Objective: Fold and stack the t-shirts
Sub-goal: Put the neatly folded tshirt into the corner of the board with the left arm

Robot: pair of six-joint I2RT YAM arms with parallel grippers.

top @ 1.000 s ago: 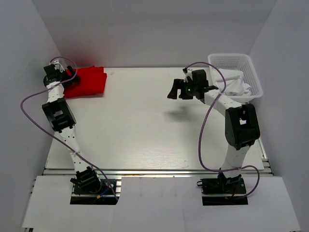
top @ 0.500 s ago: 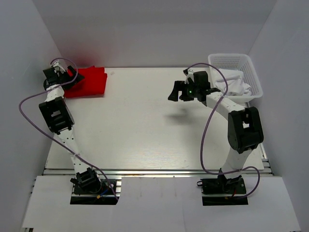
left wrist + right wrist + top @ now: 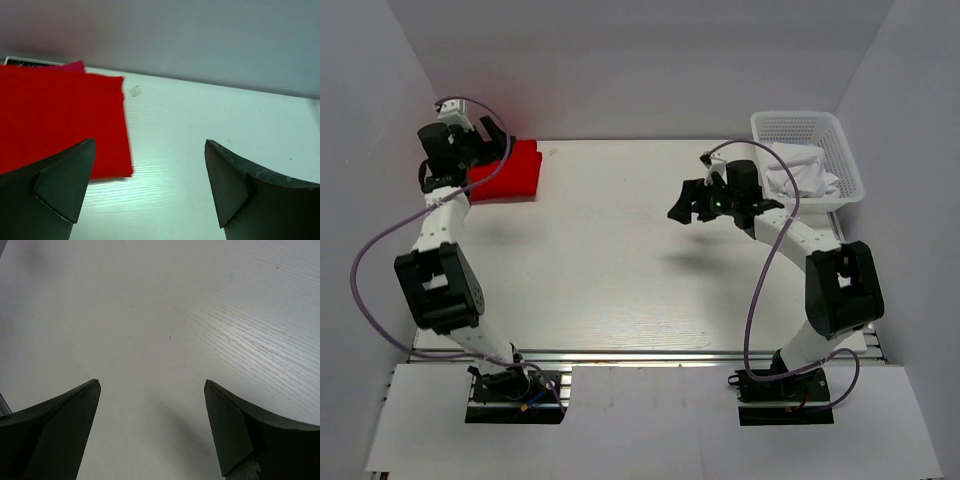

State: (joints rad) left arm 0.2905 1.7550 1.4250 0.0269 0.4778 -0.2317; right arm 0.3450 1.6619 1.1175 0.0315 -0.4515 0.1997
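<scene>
Over the middle of the tabletop [image 3: 600, 260], right pincer [image 3: 151, 382]: spread wide, pinching nothing. Farther, toward the far-left corner, left pincer [image 3: 150, 143]: spread wide too, empty, raised over the red shirt [image 3: 55, 120]. Lies folded flat in a plain, bright rectangle with straight edges. At its far edge, a sliver of crimson shirt [image 3: 75, 66]; under or behind, cannot tell. Probably soft, light and limp: likely sags and unfolds if pinched by one layer, so best taken at a folded edge, through all layers. Far right, a basket [image 3: 807, 117] holding white cloth [image 3: 805, 170].
</scene>
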